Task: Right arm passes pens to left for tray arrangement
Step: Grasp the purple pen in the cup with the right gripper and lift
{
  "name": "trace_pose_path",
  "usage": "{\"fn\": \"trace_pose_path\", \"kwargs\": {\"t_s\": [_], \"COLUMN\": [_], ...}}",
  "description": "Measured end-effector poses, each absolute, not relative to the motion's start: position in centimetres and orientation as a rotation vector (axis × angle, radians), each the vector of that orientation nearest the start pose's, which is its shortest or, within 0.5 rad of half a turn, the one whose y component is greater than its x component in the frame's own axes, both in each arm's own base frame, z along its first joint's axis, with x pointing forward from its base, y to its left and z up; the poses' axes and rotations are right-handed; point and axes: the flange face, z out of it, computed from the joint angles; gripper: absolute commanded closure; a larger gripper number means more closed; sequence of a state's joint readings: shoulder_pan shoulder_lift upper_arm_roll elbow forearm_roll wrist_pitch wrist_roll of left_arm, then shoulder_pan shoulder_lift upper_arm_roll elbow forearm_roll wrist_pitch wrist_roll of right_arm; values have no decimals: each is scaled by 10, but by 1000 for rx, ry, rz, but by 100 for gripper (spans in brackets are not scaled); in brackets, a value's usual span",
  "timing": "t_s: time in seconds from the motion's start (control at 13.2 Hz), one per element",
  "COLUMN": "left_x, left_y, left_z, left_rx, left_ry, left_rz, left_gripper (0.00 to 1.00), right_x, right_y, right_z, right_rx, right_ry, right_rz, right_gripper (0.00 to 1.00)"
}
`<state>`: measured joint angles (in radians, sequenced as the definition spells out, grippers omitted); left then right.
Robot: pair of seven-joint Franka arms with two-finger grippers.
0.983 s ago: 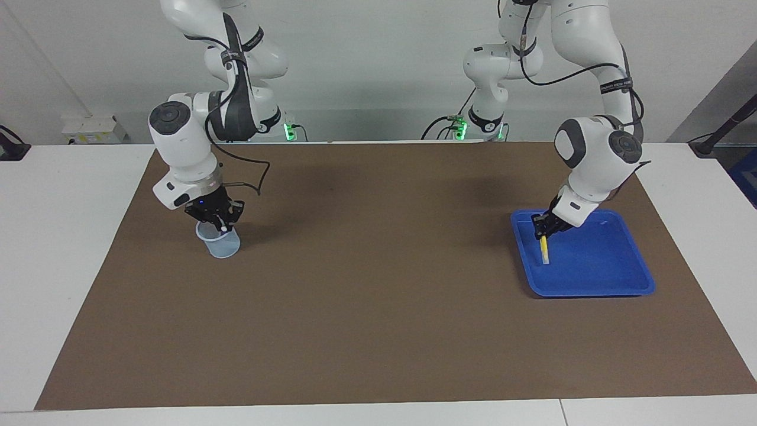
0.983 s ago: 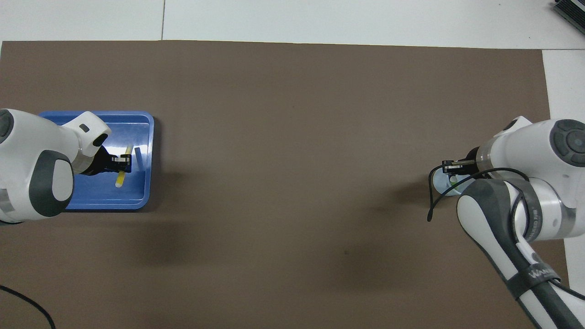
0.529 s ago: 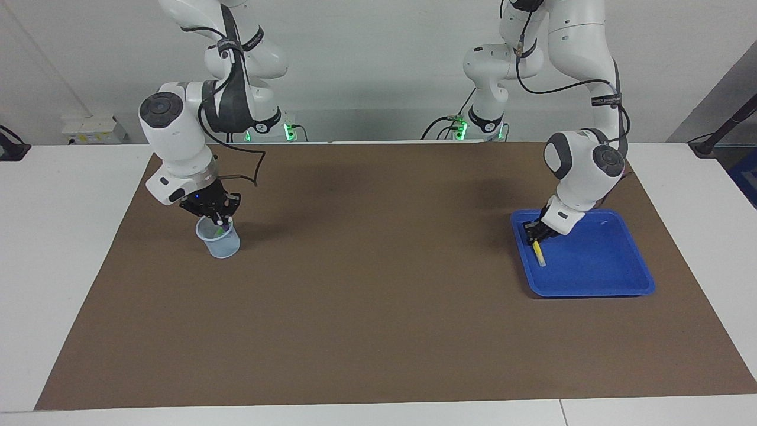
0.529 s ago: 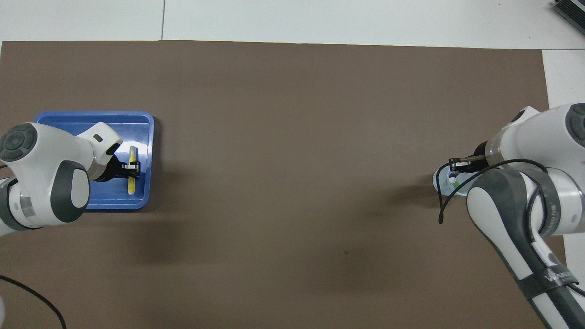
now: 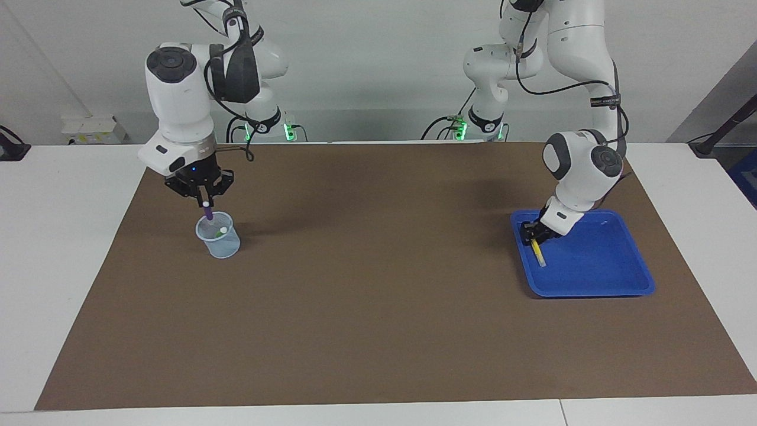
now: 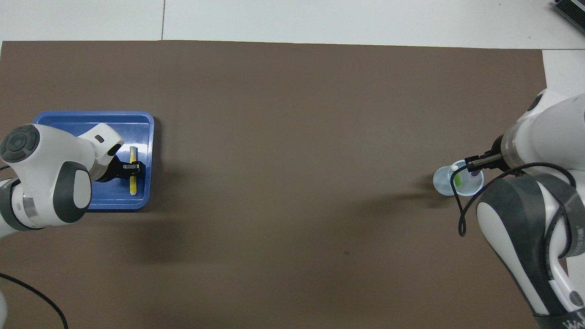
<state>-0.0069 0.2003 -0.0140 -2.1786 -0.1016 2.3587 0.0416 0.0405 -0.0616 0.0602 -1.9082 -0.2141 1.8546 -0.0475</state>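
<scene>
step: the purple pen is gripped at its top end by the right gripper and hangs upright over the cup, its lower end at the cup's mouth.
how to do it well: the pen should be drawn straight up until the rim is cleared, so that the light cup is not tipped; only then should it be carried toward the middle of the mat for the hand-over, with enough of the barrel left free to be taken.
right jaws: closed on the purple pen.
left gripper: low in the tray, at the yellow pen's upper end; whether the pen is gripped or let go cannot be told.
pens: the yellow one lies flat in the tray, by the edge toward the right arm's end; the green pen leans inside the cup.
tray: at the left arm's end of the table; the cup is at the right arm's end, well apart from it.
materials: the pens are slim, smooth, round barrels with pale caps, likely to roll or slip; the cup is thin, translucent plastic; the tray is glossy blue plastic with a raised rim and rounded corners; the mat is matt brown.
</scene>
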Motion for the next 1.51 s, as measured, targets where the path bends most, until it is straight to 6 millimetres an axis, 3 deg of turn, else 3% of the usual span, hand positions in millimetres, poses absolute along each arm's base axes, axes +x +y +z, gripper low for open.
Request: {"fn": "trace_pose_path", "kwargs": {"t_s": [0.08,0.38,0.53,0.68,1.06,1.29,1.51], "left_x": [555,560,574,586,591,599,595], "left_y": [-12,-3,-11,-18,-25,-48,-69], "left_z": [295,299,321,348,375,422,453], "left_rx": [-3213,-3207,-3214,-3218,-3219,-3245,-3341], "left_ry": [-17,-31,-5,14,-43,-218,-449], "left_rz": [31,64,141,175,254,263,274], "left_gripper": [0,0,0,0,0,0,0], "right_x": [542,535,533,531,532,533,531], "right_y": [47,88,107,125,178,209,244], "right_z": [537,582,594,600,611,617,623], "right_rx": [-3334,-3329,-3301,-3215,-2963,-2831,-2652], "right_ry": [-363,-459,-480,-393,-74,102,280], "right_rz": [-30,-85,-123,-156,-274,-325,-360], "right_gripper": [100,100,100,100,100,100,100]}}
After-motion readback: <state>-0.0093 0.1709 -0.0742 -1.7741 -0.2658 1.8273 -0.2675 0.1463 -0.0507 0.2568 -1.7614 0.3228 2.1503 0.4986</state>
